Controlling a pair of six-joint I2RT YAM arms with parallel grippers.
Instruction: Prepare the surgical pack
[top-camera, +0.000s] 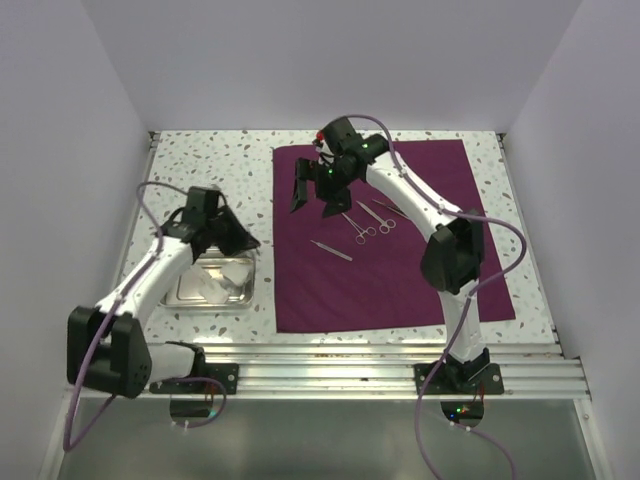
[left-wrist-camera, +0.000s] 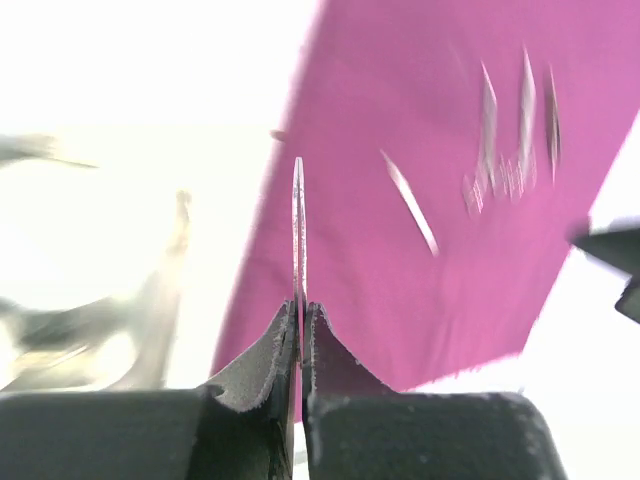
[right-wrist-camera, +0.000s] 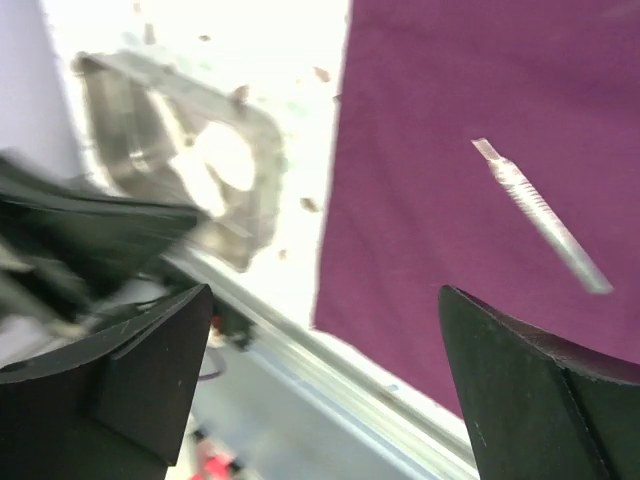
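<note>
Top external view: left gripper (top-camera: 232, 240) low over the steel tray (top-camera: 212, 303), just left of the purple cloth (top-camera: 400, 280); white gauze (top-camera: 225, 275) lying inside that tray; right gripper (top-camera: 317, 198) raised above the cloth's far left part, spread wide, holding nothing. From the left wrist: fingers (left-wrist-camera: 255, 365) pressed together on a thin silver instrument (left-wrist-camera: 298, 215), seen edge-on, so impossible to say whether tweezers or half of a pair of scissors; pinched only at its near end, most of its length jutting out past the tips. On the cloth: scalpel (top-camera: 330, 250) alone towards the left edge; scissors (top-camera: 358, 228) and similar pieces close together just beyond. Risks from here, as a judgement only: with so short and narrow a hold, likely to swivel or slip free during a swing across to the cloth, ending on the bare table or clattering back into the tray; if lowered too steeply, apt to dig its tip into the fabric and drag a wrinkle; if set down carelessly, liable to knock the scalpel askew; with both arms converging on the same left strip of cloth, open to a brush between them.
</note>
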